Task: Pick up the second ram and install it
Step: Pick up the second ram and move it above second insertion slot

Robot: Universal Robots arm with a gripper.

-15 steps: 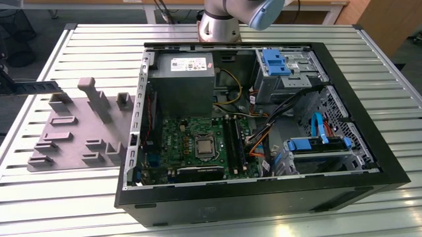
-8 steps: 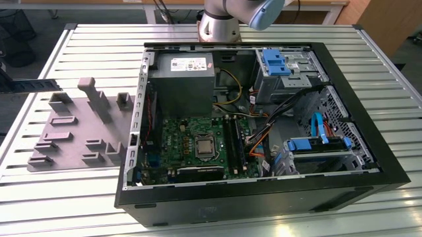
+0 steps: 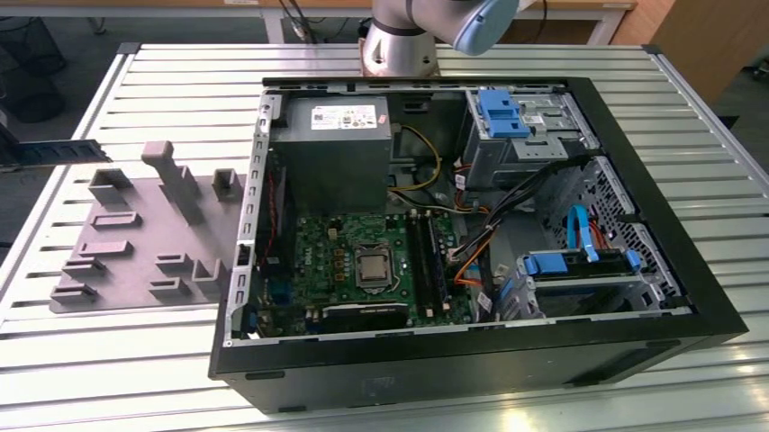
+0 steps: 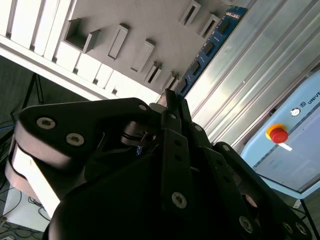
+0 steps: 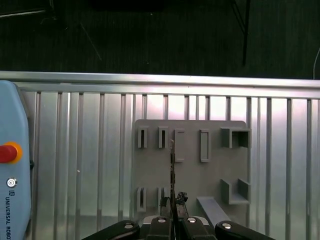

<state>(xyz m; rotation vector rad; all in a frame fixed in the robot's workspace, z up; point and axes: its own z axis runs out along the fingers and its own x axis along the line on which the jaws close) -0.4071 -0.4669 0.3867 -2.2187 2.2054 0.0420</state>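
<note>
Well, at the exterior view's far left edge the memory stick (image 3: pixel 54 151) hangs level in the air by the table's (image 3: pixel 180 90) left rim, apart from the grey holder tray (image 3: pixel 144 225) just to its right. In both wrist views the gripper (image 4: pixel 172 100) (image 5: pixel 173 200) has its jaws pinched on one end of the stick (image 4: pixel 210 42) (image 5: pixel 172 165), and the rest reaches out free over the tray (image 5: pixel 192 175) and the bare slats. A control pendant (image 5: pixel 12 190) lies on the table to one side, well apart from the tray.

Further right in the exterior view, the tray sits right up against the open computer case (image 3: pixel 481 360). The case's black walls ring the green main board (image 3: pixel 324 252). The power supply (image 3: pixel 330 153) crowds the board's far edge. Orange cables (image 3: pixel 481 247) and blue drive brackets (image 3: pixel 577 264) close in on its right side.
</note>
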